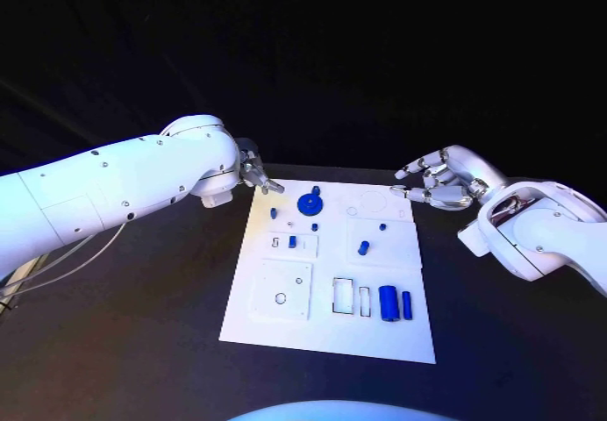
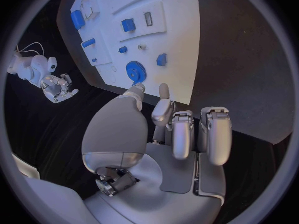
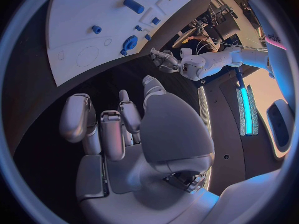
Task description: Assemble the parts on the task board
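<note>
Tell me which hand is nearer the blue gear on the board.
Left. The left hand hovers just off the board's far left corner, close beside the blue gear. The right hand hangs off the board's far right corner, farther away.

My head camera looks steeply down on the task board (image 1: 332, 272); both wrist cameras, behind their fingers, share its far end.

The task board (image 1: 332, 338) is a white rectangular plate lying flat mid-table, with shallow cutouts all over it. A blue gear (image 1: 310, 203) sits near its far edge, a few small blue pegs (image 1: 363, 247) stand around the middle, and two blue cylinders (image 1: 389, 303) lie side by side near the right edge.
</note>
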